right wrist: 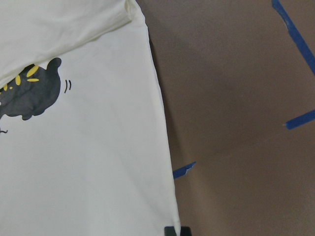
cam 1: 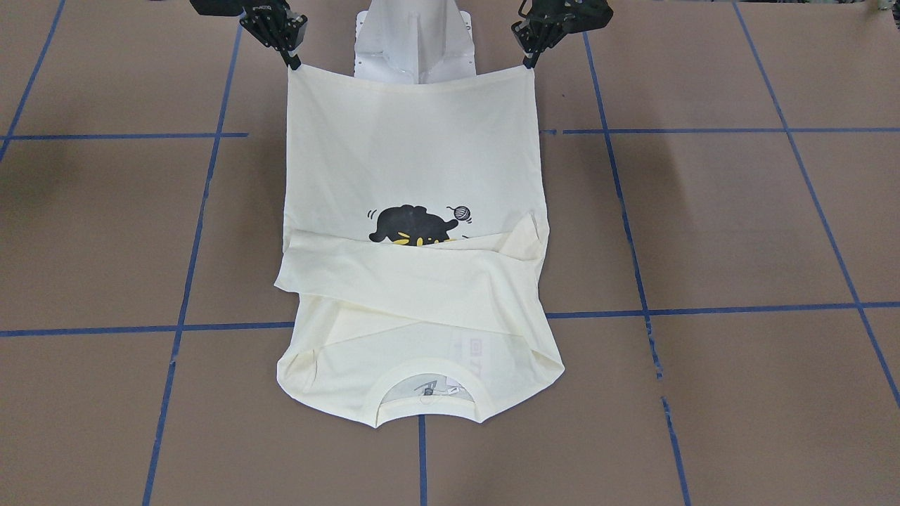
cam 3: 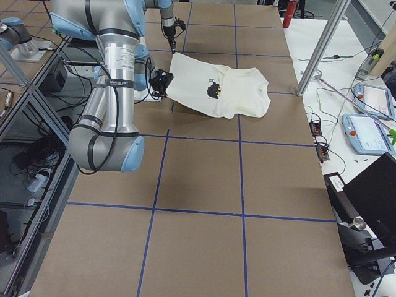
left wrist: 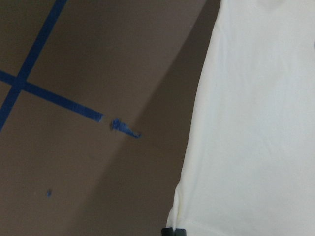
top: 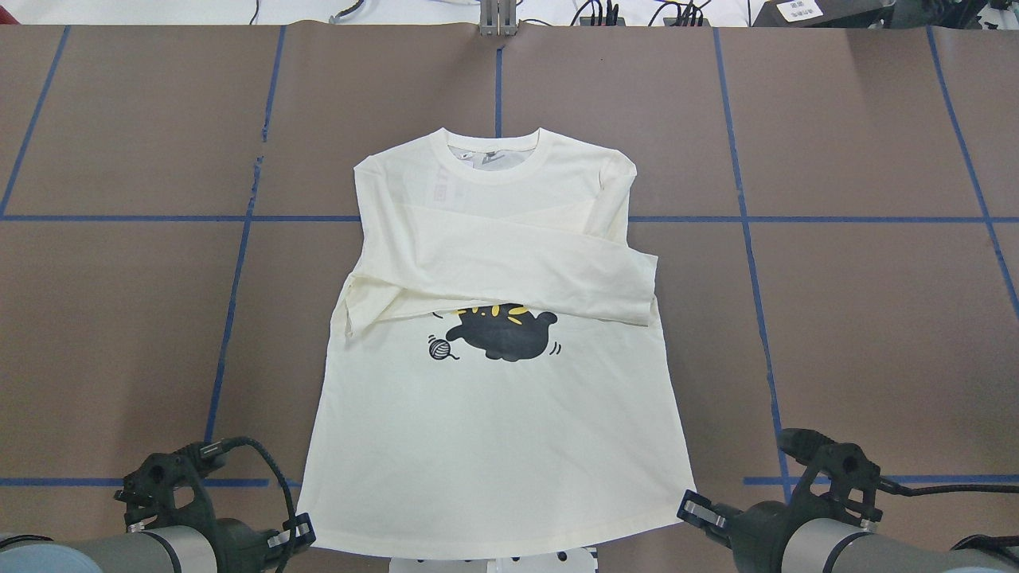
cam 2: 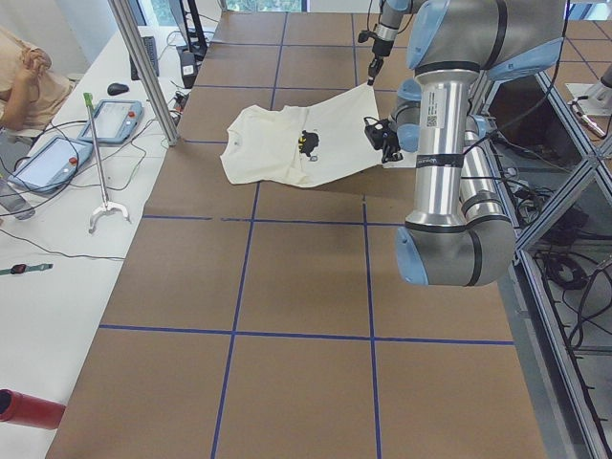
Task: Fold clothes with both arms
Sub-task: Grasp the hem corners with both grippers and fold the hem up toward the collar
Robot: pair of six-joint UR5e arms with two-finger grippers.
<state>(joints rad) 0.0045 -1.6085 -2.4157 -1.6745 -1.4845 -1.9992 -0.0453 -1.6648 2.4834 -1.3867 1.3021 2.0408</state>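
Brown table (cam 1: 703, 225) carries the shirt (cam 1: 415, 154). You see the left gripper (cam 1: 529, 63) and right gripper (cam 1: 293, 65) pinching its robot-side hem corners.

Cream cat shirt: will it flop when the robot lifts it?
Probably floppy: the cream long-sleeved shirt dips between the left gripper and right gripper pinching its hem corners. Likely light: two small pinches hold that end up.

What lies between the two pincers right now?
The shirt: its bottom hem runs from the left pincer to the right pincer, each shut on a corner. The white pedestal stands just behind. The front-facing view shows it best.
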